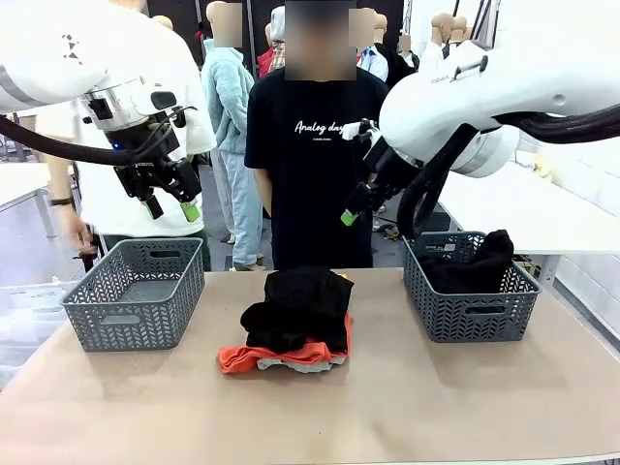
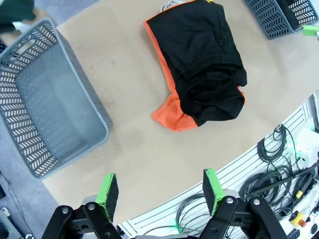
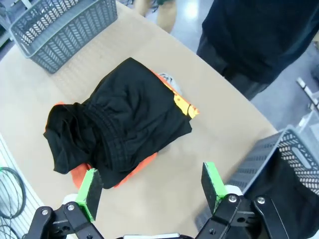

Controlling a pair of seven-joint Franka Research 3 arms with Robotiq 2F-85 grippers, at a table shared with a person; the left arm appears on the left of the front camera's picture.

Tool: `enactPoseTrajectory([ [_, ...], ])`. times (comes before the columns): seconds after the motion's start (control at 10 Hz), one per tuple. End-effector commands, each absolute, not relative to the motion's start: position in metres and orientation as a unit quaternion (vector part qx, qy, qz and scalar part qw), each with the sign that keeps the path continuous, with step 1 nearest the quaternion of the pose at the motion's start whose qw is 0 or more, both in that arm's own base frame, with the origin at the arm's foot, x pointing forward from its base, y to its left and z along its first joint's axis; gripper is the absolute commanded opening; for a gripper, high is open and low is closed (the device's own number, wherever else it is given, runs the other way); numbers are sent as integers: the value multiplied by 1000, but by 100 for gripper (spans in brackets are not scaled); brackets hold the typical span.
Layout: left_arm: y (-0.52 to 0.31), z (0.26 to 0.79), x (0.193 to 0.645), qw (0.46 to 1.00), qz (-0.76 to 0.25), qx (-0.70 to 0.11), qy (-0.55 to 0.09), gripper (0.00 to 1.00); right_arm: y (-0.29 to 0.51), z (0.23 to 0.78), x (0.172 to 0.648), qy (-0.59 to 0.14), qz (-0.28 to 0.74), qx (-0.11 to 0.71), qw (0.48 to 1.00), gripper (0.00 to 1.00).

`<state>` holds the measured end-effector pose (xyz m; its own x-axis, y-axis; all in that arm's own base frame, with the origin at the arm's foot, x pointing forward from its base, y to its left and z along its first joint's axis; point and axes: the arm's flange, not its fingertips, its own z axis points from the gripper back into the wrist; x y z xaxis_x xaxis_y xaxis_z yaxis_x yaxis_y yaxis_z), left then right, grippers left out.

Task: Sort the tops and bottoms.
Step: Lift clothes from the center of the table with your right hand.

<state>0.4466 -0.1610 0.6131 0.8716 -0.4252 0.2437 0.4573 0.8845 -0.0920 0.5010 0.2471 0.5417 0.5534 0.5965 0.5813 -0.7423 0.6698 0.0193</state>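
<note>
Pincers, both released. The left pincer (image 1: 172, 210) hung high over the left basket (image 1: 136, 291) with nothing between its green pads. The right pincer (image 1: 360, 209) was just as wide and empty, up in front of the person (image 1: 310, 145), above the gap between the pile and the right basket (image 1: 470, 315).

The pile sat mid-tabletop (image 1: 310, 417) between the two baskets, so by my reading either arm could reach it. The bottoms (image 1: 295, 310) lay on top, bunched, and covered most of the orange tee (image 1: 242, 356). They would probably have to come off first. The right basket held a black garment (image 1: 475, 262) heaped above its rim, while the left basket held nothing. I took this to mean right for bottoms and left for tops (a guess from the layout, not confirmed).

Hidden or unclear:
- The grey shirt (image 1: 291, 365) showed only as a pale sliver under the orange at the near edge of the pile, so its shape could not be read.
- The tee's yellow print peeked out at one corner in the right wrist view, and the rest was covered.
- I could not tell whether the black heap on the pile was one garment or more.
- The kind of garment in the right basket could not be made out, as its lower part was behind the basket wall.
</note>
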Motion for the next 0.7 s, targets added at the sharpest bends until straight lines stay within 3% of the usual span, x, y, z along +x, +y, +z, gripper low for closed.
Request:
enactPoseTrajectory([
  [0.0, -159, 615, 447, 965, -229, -70, -111, 88, 285, 533, 513, -275, 384, 119, 873, 100],
  [0.6, -159, 615, 447, 965, -229, -70, -111, 88, 380, 489, 603, -146, 414, 85, 895, 100],
])
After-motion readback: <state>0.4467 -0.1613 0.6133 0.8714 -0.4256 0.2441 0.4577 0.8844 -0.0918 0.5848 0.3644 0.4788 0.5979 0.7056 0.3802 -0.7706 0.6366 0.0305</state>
